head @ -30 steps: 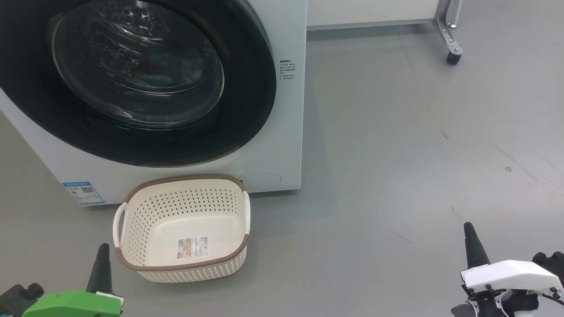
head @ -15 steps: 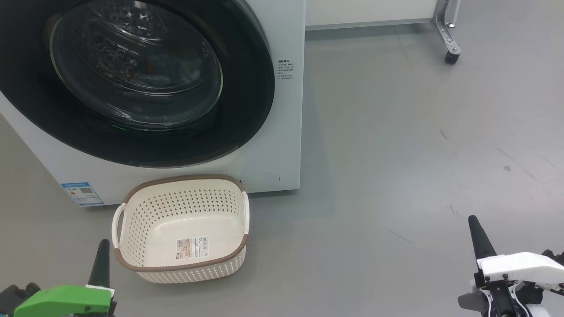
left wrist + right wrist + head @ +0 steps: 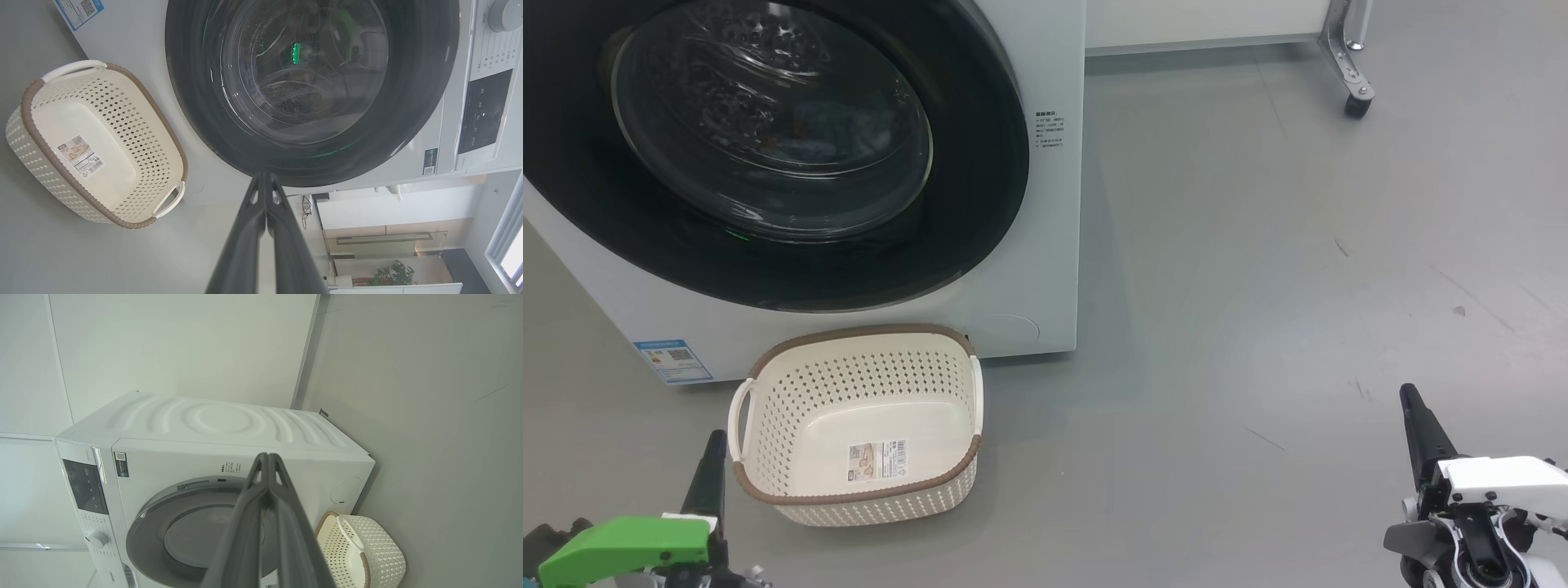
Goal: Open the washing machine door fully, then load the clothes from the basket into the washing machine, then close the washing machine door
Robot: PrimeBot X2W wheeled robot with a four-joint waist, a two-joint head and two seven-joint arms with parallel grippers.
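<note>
The washing machine (image 3: 1054,245) is big and white. Its round door (image 3: 988,188) is shut flat against the front. Through the glass a bit of blue and orange clothes (image 3: 800,140) shows, but it is hard to see. The empty basket (image 3: 849,334) sits on the grey floor (image 3: 1258,286) just in front of the machine. The left gripper (image 3: 716,445) is low beside the basket, its fingers pressed together and holding nothing. The right gripper (image 3: 1413,402) is far off to the right, its fingers pressed together too
</note>
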